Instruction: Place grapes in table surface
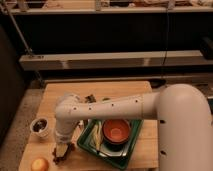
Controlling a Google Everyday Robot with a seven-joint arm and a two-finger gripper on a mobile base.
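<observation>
My gripper [61, 149] hangs from the white arm over the front left part of the light wooden table surface [55, 97]. It is shut on the grapes [65, 152], a small dark reddish bunch that sits at or just above the tabletop under the fingertips. The grapes lie between the round yellow-orange fruit [40, 164] and the green tray [131, 145]. The gripper hides part of the bunch.
A white cup with dark contents [40, 126] stands at the table's left edge. The dark green tray holds an orange bowl [116, 131] at the front middle. Small dark items [92, 99] lie behind the arm. A shelf rail runs behind the table.
</observation>
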